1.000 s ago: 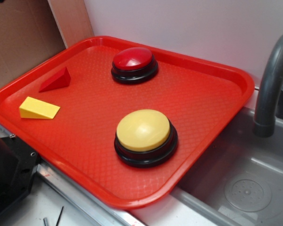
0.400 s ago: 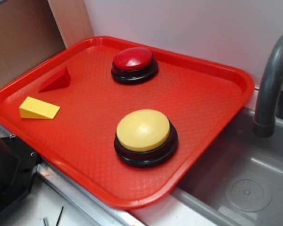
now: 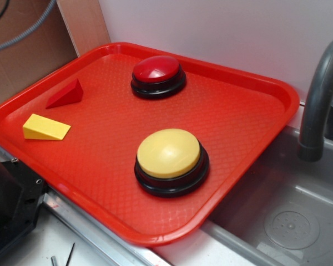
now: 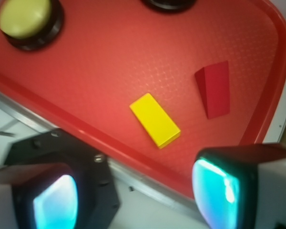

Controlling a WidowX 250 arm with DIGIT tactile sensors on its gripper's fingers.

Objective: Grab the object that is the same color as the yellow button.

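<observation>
The small yellow wedge [image 3: 45, 128] lies at the left end of the red tray [image 3: 238, 105]; in the wrist view the yellow wedge [image 4: 155, 119] is near the middle, ahead of the fingers. The yellow button [image 3: 169, 157] on its black base stands in the tray's front middle, and the yellow button [image 4: 26, 19] shows at the top left of the wrist view. My gripper [image 4: 136, 193] is open, its two glowing pads wide apart and nothing between them. It hovers above the tray's rim, short of the wedge. In the exterior view the gripper is only just in sight, at the upper left edge.
A red wedge [image 3: 66, 94] lies just behind the yellow one. A red dome button [image 3: 157, 75] stands at the tray's back. A grey sink [image 3: 291, 216] with a faucet [image 3: 319, 94] lies to the right. A black block [image 3: 11, 205] sits below the tray's left front.
A grey cable has come into the exterior view's top left corner. The wedges and buttons have not moved.
</observation>
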